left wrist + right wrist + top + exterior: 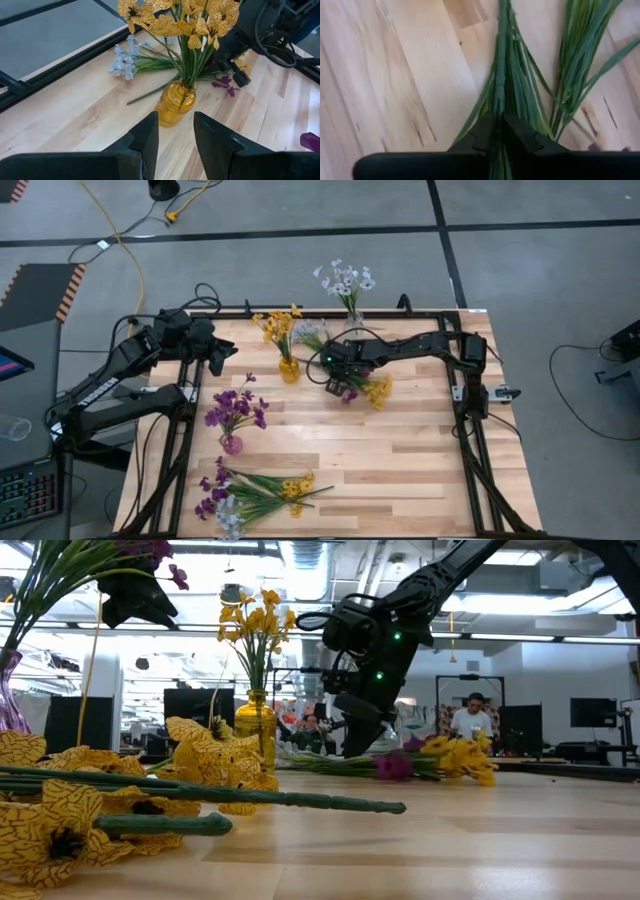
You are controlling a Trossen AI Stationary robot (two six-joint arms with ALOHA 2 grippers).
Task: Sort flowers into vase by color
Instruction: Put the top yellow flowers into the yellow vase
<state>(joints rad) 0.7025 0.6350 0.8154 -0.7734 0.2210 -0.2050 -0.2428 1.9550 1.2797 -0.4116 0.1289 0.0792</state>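
On the worktop (400, 470) beside the yellow vase (289, 369), right hand (501, 131) pinching green flower stems (512, 85); left hand (175, 135) spread, hovering.

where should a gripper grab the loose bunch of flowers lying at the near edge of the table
Grip the loose bunch on its bare green stems, coming straight down from above. It lies flat on the table, with the purple and white blossoms at one end, the yellow ones toward the other and the thin stems mostly bare between them, so fingers could probably close across a stem there without crushing petals.
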